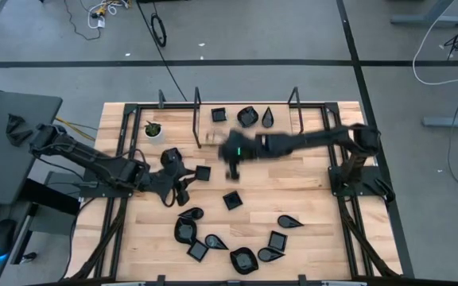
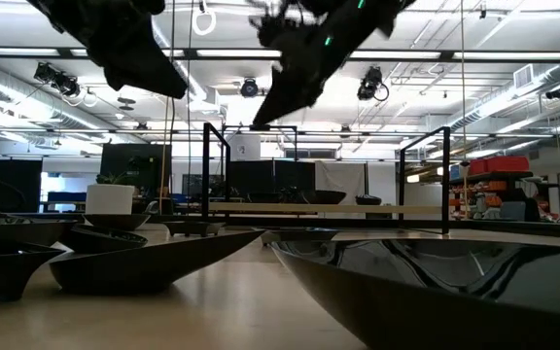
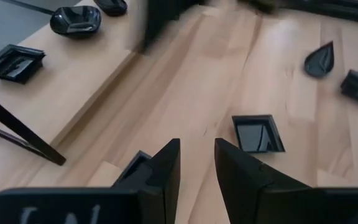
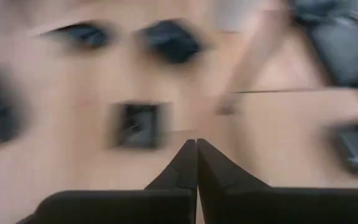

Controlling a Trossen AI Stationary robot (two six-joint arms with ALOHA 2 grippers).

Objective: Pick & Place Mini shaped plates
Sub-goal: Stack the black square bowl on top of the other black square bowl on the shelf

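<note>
A: What is seen from above?

B: Small glossy black shallow plates (image 1: 237, 253) are scattered over the near part of the pale wooden surface (image 1: 308, 195), with a few more (image 1: 247, 116) on the raised ledge at the back. The right hand (image 1: 233, 164) is stretched over the middle, fingers pressed together, nothing held. The left hand (image 1: 183, 184) is placed near a square plate (image 1: 203, 172).

A: And the level view?

B: Only plate rims (image 2: 154, 261) close up and both arms overhead; positions cannot be judged there.

A: The left wrist view?

B: Fingers (image 3: 166, 171) are shown parted and empty, a square plate (image 3: 257, 133) lying just ahead; it should be centred between them before closing.

A: The right wrist view?

B: Fingertips (image 4: 196, 163) are shown shut, above blurred plates.
</note>
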